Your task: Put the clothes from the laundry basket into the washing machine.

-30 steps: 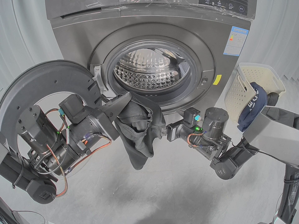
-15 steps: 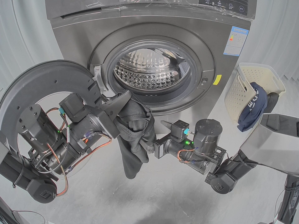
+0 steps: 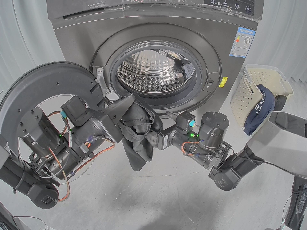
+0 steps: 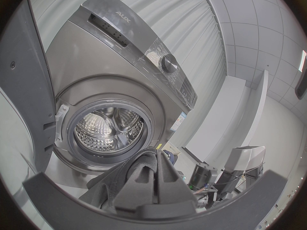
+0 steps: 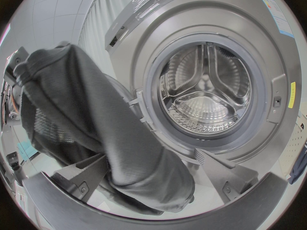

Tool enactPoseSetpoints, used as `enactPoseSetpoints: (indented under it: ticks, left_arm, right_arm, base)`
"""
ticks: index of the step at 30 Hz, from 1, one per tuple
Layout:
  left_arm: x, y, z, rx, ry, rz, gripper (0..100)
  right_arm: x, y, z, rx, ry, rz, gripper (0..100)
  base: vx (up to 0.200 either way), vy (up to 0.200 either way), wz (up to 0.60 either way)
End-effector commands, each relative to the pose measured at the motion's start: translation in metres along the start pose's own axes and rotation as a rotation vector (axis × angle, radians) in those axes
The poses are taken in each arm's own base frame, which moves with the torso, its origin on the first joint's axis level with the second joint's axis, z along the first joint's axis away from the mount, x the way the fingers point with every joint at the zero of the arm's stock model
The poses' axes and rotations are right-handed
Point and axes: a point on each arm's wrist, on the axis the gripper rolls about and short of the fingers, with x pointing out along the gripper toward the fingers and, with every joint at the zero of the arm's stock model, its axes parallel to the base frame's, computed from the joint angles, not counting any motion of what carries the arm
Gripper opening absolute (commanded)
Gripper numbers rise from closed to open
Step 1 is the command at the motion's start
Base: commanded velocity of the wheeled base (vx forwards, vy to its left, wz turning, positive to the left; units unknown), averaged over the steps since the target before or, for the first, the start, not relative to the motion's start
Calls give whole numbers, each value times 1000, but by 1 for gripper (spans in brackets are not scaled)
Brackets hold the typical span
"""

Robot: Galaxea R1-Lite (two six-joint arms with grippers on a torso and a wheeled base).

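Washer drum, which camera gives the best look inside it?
The right wrist view: it looks straight into the drum, showing its paddles and back wall. The head view looks down at its perforated lower wall; the left wrist view shows it at an angle.

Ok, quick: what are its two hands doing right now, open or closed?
Left hand: closed, holding the dark garment.
Right hand: open, with the garment's hanging part between its spread fingers.
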Motion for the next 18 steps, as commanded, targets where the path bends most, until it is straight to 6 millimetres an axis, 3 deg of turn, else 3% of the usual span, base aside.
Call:
enactPoseSetpoints:
  ticks: [1, 7, 18]
  left_arm:
    - [0, 0, 0, -1, 2, 0, 0]
    - [0, 0, 0, -5, 0, 0, 0]
    - [0, -1, 1, -8, -2, -3, 0]
  right_arm:
    - [2, -25, 0, -9, -9, -63, 100]
    - [-3, -44, 12, -19, -34, -106, 100]
    - [0, -43, 13, -26, -42, -103, 100]
  base:
    - [0, 0, 0]
    - [0, 0, 0]
    - [0, 0, 0]
